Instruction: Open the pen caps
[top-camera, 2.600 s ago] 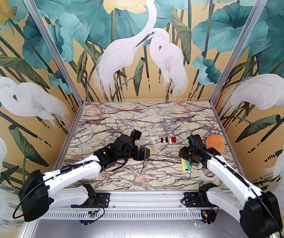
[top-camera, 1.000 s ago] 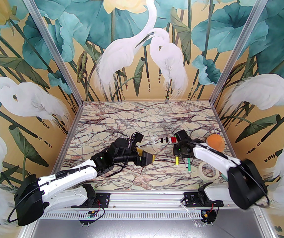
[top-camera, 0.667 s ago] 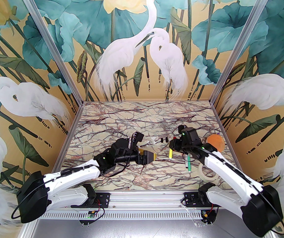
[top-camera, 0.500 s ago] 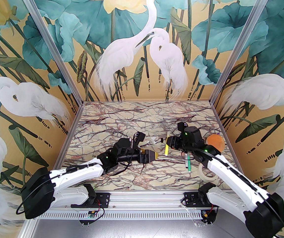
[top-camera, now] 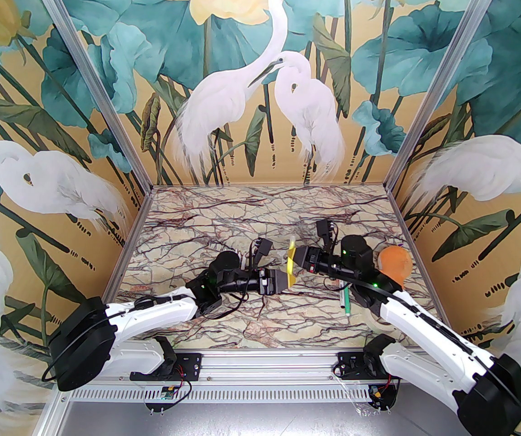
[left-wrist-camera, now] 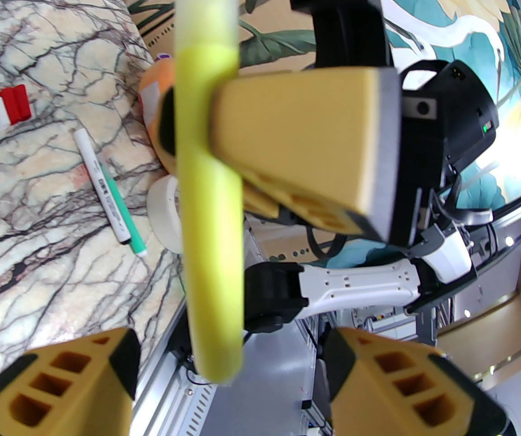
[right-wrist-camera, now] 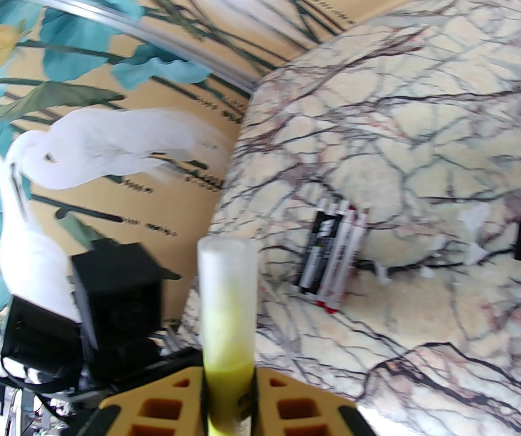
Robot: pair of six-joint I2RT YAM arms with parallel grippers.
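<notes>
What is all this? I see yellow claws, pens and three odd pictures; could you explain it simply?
These are two robot arms bolted to a marbled table. One picture looks down from above and behind them; the other two come from a camera on each wrist. Each arm ends in a two-finger end effector. The right end effector is shut on a yellow marker, its pale cap on. The left end effector is open, its fingers either side of that marker's other end. On the table lie loose caps, a green marker, more markers, a tape roll and an orange object.
</notes>
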